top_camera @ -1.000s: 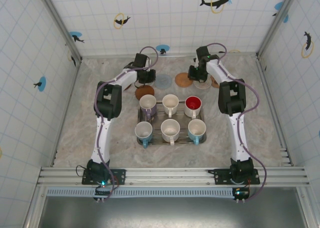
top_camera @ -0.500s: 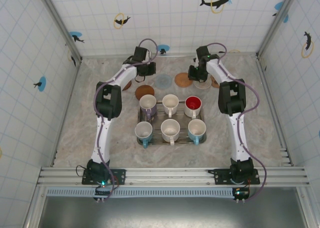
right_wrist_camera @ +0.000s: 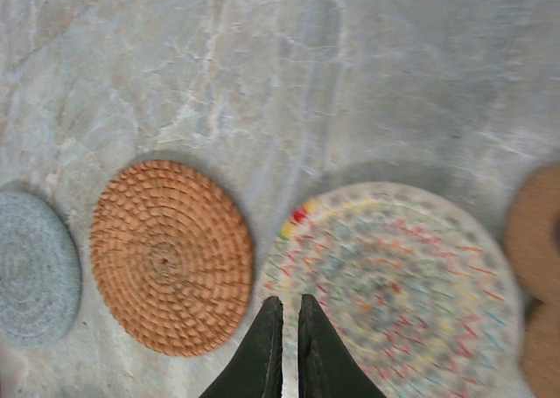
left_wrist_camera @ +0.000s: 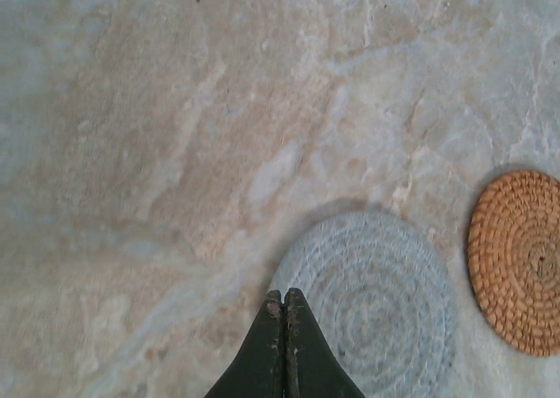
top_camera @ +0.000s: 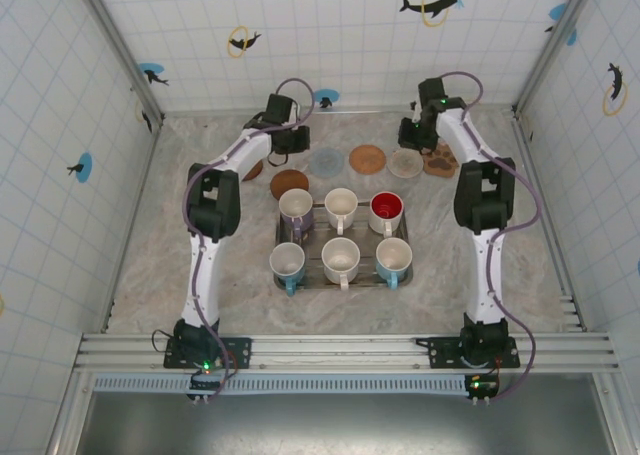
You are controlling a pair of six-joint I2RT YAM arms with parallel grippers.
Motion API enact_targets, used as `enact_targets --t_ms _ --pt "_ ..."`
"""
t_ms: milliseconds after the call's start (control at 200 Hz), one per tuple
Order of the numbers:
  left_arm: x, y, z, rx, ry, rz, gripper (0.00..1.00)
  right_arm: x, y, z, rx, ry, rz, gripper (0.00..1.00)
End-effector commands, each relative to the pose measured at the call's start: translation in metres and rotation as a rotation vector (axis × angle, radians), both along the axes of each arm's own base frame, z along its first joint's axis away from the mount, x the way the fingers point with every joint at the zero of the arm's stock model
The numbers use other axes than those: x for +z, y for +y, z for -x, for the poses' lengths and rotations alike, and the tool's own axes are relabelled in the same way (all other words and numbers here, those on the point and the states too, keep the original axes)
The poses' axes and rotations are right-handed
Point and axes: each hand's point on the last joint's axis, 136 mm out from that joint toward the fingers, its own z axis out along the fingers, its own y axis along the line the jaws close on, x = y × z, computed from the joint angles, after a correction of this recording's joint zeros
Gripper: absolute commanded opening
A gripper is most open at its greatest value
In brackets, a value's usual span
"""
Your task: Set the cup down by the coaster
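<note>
– 6 ceramic cups [top_camera: 341, 206] stand in 2 rows of 3 on the grey metal tray [top_camera: 364, 281] at the centre of the top view. I cannot tell which of them is meant.
– And the coasters?
– They sit in a row above the tray: a dark brown round coaster [top_camera: 290, 183], a grey-blue woven coaster [top_camera: 326, 161], an orange wicker coaster [top_camera: 367, 158] and a pale multicoloured coaster [top_camera: 406, 162], with a brown paw-shaped mat [top_camera: 440, 162] at the right end. The left gripper [top_camera: 296, 147] hangs to the upper left of the grey-blue one. The right gripper [top_camera: 411, 142] is just above the multicoloured one. Both are well apart from the cups.
– Left wrist view?
– Its black fingers are pressed together at bottom centre and pinch nothing. The tips are over the left rim of the grey-blue woven coaster [left_wrist_camera: 376, 302], and the orange one lies at the right edge.
– Right wrist view?
– The fingers are all but closed, with a bare slit between them, and empty. They sit low in the centre, between the orange wicker coaster [right_wrist_camera: 171, 258] and the multicoloured one.
– How would a cup handle?
– I'd judge it rigid, fairly weighty and smooth-glazed, so slippery and easy to chip. The best hold is across the wall at the rim, 1 finger inside and 1 outside, on the side away from the handle. The neighbours crowd close, so the gripper should spread first and come straight down.
</note>
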Motion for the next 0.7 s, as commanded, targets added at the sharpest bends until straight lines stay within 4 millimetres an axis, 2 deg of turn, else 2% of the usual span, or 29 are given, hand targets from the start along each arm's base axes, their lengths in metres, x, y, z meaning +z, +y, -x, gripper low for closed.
enact_targets --t_ms 0,225,370,696 --pt "0.048 0.003 0.009 -0.023 -0.083 -0.007 0.0 -0.007 -0.012 0.016 0.015 0.036 0.059 0.12" --pt "0.055 0.016 0.029 -0.021 -0.098 -0.044 0.0 -0.031 -0.016 0.022 0.021 0.081 0.068 0.13" --pt "0.052 0.027 0.041 -0.002 -0.087 -0.075 0.0 -0.043 -0.015 0.021 0.018 0.102 0.062 0.13" --pt "0.043 0.036 0.063 0.01 -0.062 -0.087 0.0 -0.062 -0.011 0.022 0.021 0.131 0.06 0.13"
